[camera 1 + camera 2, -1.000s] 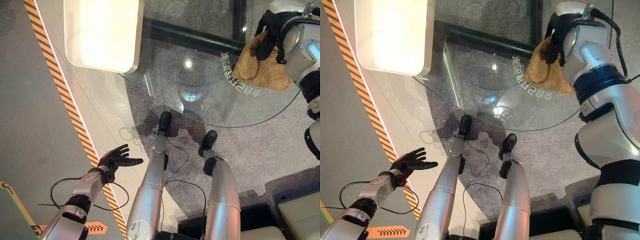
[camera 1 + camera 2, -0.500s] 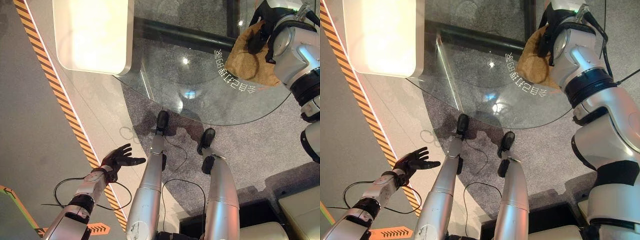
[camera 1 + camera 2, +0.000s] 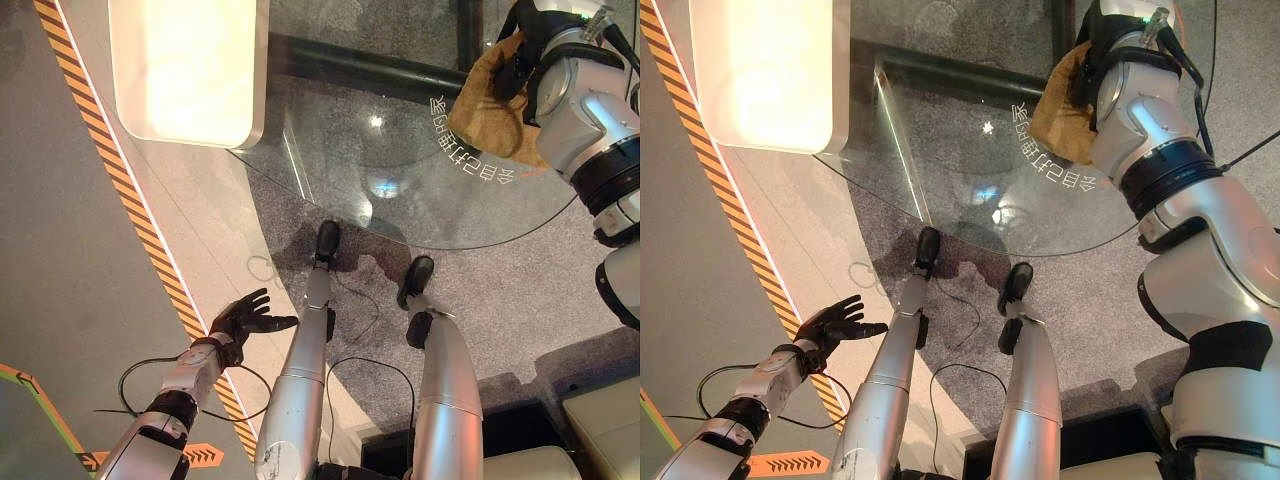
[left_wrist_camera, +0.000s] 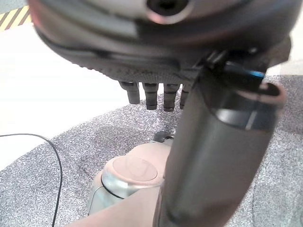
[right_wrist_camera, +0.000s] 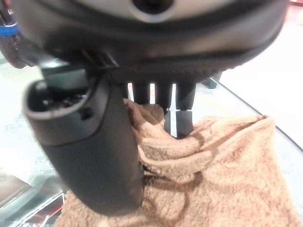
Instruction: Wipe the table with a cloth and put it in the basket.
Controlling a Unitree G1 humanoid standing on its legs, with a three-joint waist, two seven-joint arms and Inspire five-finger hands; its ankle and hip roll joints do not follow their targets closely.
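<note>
Round glass tabletop (image 3: 400,180) over grey carpet; striped floor tape along its left side. Tan cloth (image 3: 495,105) lies bunched at the tabletop's far right edge. Right hand (image 3: 528,60) sits on it, fingers (image 5: 177,106) pressed almost straight into the folds, gripping the cloth. Left hand (image 3: 243,317) hangs low over the floor, well off the tabletop, fingers spread, empty. Risk: cloth sits close to the rim, so a stroke outward could drag it off the edge; bunched folds may wipe poorly. Can't spot a basket.

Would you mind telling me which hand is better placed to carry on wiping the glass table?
The right hand: its fingers already grip the tan cloth on the glass table. The left hand hangs open over the floor.
</note>
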